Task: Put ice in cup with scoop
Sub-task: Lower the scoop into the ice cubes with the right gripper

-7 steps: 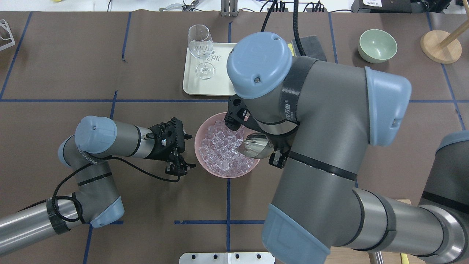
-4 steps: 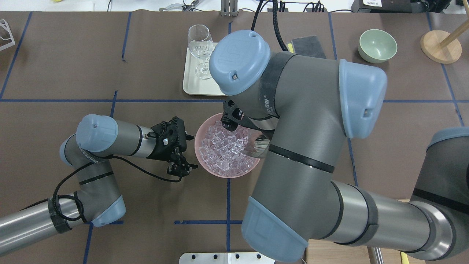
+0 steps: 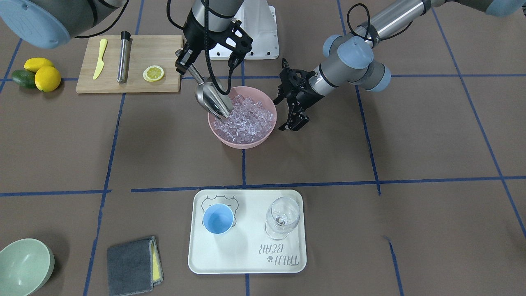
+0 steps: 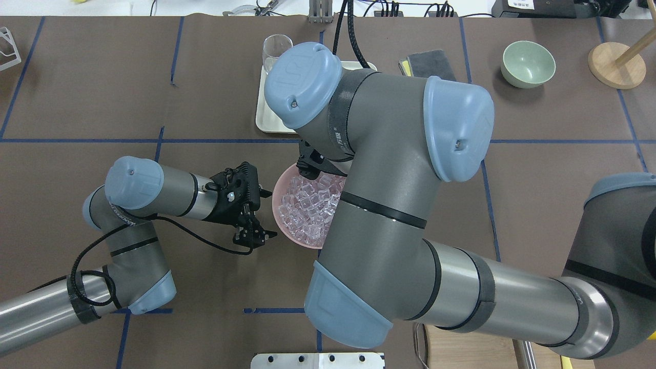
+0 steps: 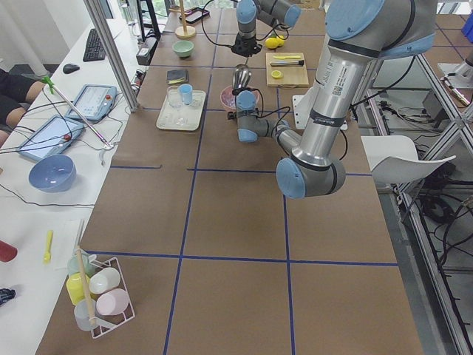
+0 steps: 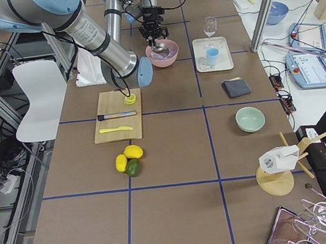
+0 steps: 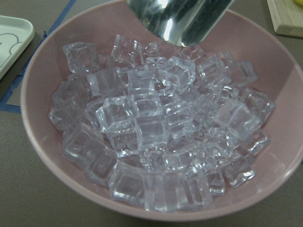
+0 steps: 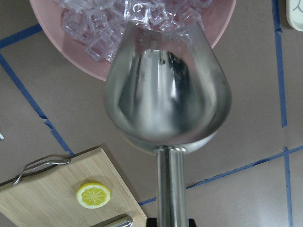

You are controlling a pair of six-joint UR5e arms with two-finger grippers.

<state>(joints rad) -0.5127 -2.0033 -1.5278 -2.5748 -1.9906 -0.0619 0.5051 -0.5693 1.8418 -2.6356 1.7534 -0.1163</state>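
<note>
The ice (image 3: pixel 246 117) fills a pink bowl (image 3: pixel 230 142) at the table's middle, and fills the left wrist view (image 7: pixel 156 137). My right gripper (image 3: pixel 183 61) is shut on the handle of the steel scoop (image 3: pixel 211 98). The scoop tilts down with its lip at the ice on the bowl's side. Its trough (image 8: pixel 168 94) is empty. My left gripper (image 4: pixel 267 214) is open and empty, just beside the bowl's rim. The light-blue cup (image 3: pixel 218 218) stands empty on a white tray (image 3: pixel 246 255). In the overhead view my right arm hides the cup and the scoop.
A wine glass (image 3: pixel 282 216) stands on the tray beside the cup. A cutting board (image 3: pixel 131 78) holds a lemon slice, a yellow knife and a steel cylinder. Lemons and an avocado (image 3: pixel 35 74), a green bowl (image 3: pixel 24 265) and a grey cloth (image 3: pixel 131 259) lie around.
My right arm has swung towards the overhead view's left, over the bowl and tray, and now hides the scoop there. The left gripper has hardly moved.
</note>
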